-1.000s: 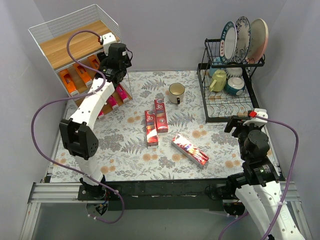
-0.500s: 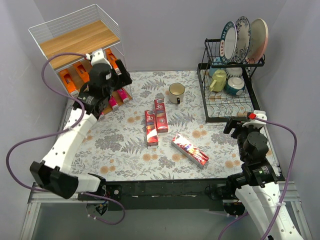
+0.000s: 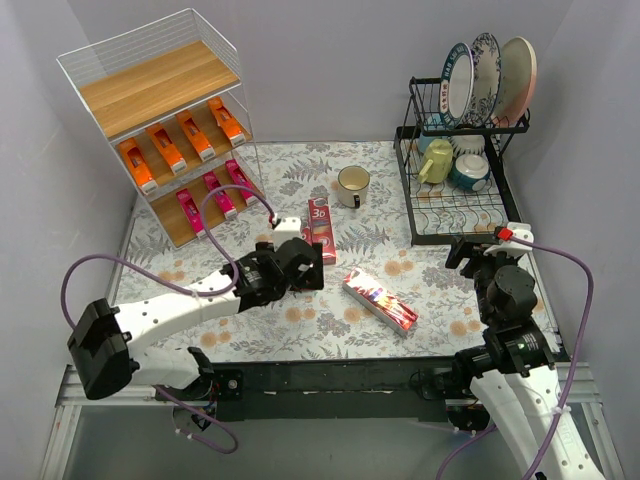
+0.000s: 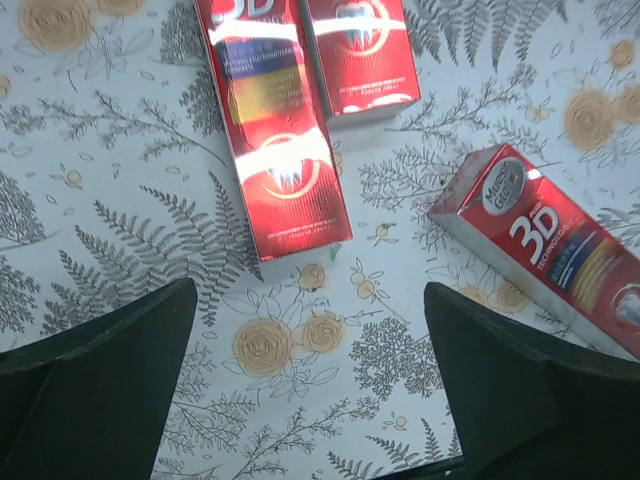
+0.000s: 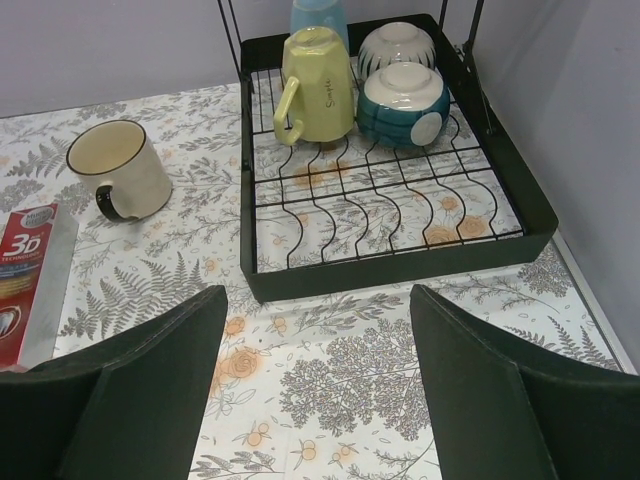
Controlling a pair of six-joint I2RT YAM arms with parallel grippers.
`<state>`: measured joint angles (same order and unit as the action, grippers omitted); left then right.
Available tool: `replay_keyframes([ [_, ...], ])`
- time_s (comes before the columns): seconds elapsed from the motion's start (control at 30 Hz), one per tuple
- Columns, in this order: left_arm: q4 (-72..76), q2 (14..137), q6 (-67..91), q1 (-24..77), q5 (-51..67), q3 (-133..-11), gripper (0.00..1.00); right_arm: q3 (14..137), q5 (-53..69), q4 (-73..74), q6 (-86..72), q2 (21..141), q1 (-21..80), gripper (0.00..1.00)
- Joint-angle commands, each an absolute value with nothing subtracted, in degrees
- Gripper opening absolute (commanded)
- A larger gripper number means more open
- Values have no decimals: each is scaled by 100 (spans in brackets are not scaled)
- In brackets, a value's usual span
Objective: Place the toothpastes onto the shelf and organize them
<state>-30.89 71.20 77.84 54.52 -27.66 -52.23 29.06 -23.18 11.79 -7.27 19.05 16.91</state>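
left fingers (image 4: 110, 370): wide apart, holding nothing, above the worktop (image 4: 120, 220) just short of two red 3D cartons (image 4: 280, 150)
right fingers (image 5: 130, 370): spread wide, empty
third red carton (image 3: 380, 299): lying angled, a bit apart
shelf (image 3: 160, 80): orange cartons (image 3: 180, 145) on the middle tier, pink cartons (image 3: 215, 190) on the bottom

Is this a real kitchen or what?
Probably a robot practice table dressed like home: two robot arms bolted at a flowery tablecloth, a dish rack of plates, a shelf holding toothpastes.
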Motion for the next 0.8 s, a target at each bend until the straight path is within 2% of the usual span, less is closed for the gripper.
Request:
replay_keyframes([
  [0.0,-3261,7434,8778,6071,-3744,-5063,98,2813,-2312,818,-729,1776,1723,82],
  [0.3,-2796,8331,9316,6275,-4929,-4905,98,2733,-2268,782,-721,1705,1723,82],
  [0.5,-1953,8885,9246,6275,-5089,-4808,98,2707,-2241,747,-712,1696,1731,81],
  [0.63,-1565,9386,9237,6275,-5141,-4851,96,2681,-2241,712,-694,1688,1731,81],
  [0.77,-1485,10027,9333,6275,-5439,-5001,90,2663,-2250,677,-668,1687,1731,80],
])
